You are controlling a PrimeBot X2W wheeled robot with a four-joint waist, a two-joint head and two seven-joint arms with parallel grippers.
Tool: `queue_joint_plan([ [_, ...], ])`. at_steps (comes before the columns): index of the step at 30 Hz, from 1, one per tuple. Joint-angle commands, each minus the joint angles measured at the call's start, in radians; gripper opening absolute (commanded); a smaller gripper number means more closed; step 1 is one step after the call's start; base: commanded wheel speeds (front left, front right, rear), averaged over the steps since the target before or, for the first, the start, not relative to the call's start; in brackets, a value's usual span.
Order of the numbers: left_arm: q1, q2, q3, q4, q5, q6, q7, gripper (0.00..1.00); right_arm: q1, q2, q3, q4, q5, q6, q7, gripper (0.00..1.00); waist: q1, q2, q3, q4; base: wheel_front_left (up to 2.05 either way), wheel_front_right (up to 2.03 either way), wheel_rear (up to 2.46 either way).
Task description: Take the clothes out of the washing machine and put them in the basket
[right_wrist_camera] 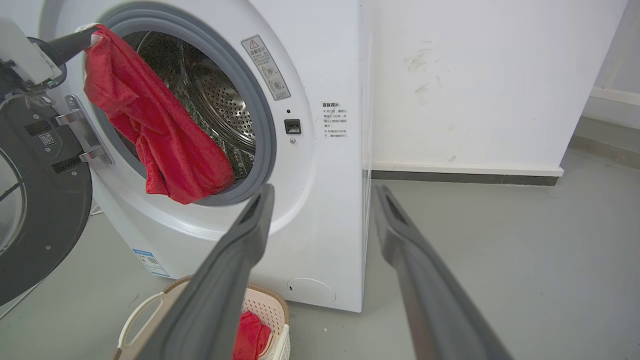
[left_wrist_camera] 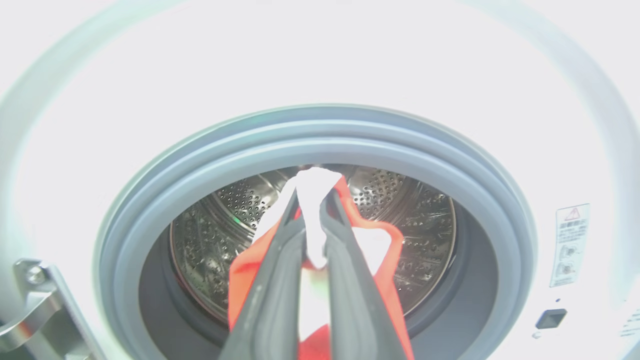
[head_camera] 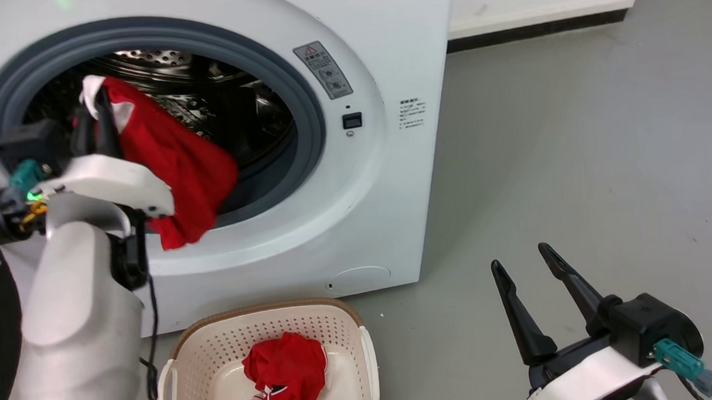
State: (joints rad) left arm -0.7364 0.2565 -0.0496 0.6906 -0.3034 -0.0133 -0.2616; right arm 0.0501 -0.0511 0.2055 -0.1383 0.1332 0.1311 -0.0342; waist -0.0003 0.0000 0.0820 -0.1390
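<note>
Left fingers [left_wrist_camera: 277,280] clamped on red-white garment [head_camera: 174,161]; right fingers [head_camera: 515,314] spread wide, holding nothing.

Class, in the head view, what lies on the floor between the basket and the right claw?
Only bare grey floor lies between the basket and the open right claw, as the head view shows.

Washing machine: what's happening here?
The left gripper is shut on a red-and-white garment, holding it up at the porthole of the washing machine. Another red garment lies in the basket on the floor below. The right gripper is open, holding nothing.
</note>
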Motion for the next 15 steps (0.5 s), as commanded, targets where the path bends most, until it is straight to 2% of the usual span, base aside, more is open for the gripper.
queue_joint_plan([
  [1, 0.029, -0.009, -0.001, -0.028, 0.0, 0.004, -0.005, 0.0, 0.009, 0.002, -0.001, -0.01, -0.003, -0.001, 0.001, 1.0, 0.0003, 0.0, -0.007, 0.01, 0.0, 0.0, 0.0],
  [6, 0.147, -0.039, -0.023, -0.229, -0.004, 0.026, 0.026, 0.0, 0.025, 0.002, -0.006, -0.024, -0.003, -0.001, 0.009, 1.0, 0.0003, 0.0, -0.015, 0.031, 0.0, 0.0, 0.0],
  [15, 0.417, -0.064, -0.061, -0.644, -0.002, 0.094, 0.179, 0.0, 0.01, 0.002, -0.002, -0.048, -0.018, -0.001, 0.021, 1.0, 0.0003, 0.0, 0.024, 0.063, 0.0, 0.0, 0.0],
])
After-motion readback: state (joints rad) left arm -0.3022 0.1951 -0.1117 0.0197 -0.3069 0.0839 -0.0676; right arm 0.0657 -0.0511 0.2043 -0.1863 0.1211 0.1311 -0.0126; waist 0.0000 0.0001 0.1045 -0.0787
